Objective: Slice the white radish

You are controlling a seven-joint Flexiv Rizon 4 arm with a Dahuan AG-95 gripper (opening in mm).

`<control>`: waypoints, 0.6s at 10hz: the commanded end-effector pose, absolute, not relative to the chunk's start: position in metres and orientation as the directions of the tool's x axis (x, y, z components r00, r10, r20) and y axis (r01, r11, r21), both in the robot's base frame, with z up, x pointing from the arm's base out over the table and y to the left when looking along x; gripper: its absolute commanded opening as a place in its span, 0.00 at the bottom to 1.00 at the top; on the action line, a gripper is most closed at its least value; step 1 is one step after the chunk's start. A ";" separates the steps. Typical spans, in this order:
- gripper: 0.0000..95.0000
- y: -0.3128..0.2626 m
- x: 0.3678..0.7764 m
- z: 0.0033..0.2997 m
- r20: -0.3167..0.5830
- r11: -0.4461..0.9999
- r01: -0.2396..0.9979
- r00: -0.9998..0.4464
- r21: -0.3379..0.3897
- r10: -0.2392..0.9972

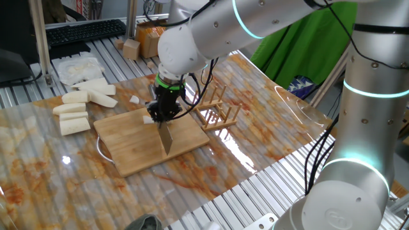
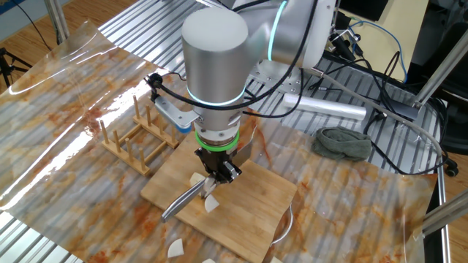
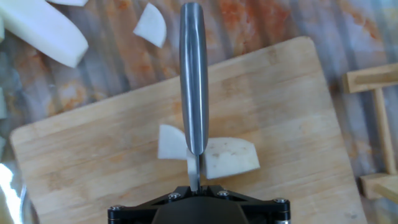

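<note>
On the board (image 1: 137, 144), mid-table: gripper (image 1: 163, 115) points straight down, fingers clamped on a knife (image 3: 193, 74). Blade (image 1: 165, 137) stands edge-down on the wood, steel handle (image 2: 179, 202) sticks out level toward the board's edge. Radish (image 3: 230, 157) sits right under the knife in hand view: a bigger chunk on one side of the blade, a smaller piece (image 3: 170, 142) on the other, both touching the blade line and flat on the board. Can't tell whether the two are fully separated. Off the board: one loose wedge (image 3: 151, 23) on the mat just beyond the board's edge, larger white sticks (image 1: 80, 105) grouped farther out, bag (image 1: 78, 67) behind them. Wooden rack (image 1: 217, 112) stands just beside the board on the opposite side. Grey rag (image 2: 342, 142) well apart, near the cables.
</note>
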State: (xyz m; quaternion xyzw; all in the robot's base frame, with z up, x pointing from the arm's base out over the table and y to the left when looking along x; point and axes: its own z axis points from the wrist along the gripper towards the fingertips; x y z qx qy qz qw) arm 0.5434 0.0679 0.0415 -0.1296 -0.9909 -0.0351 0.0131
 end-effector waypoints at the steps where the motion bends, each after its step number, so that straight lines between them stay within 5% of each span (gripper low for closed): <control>1: 0.00 0.068 0.538 0.051 0.038 0.962 0.266 -0.964 0.068 0.264; 6: 0.00 0.065 0.533 0.071 0.047 0.960 0.272 -0.962 0.068 0.269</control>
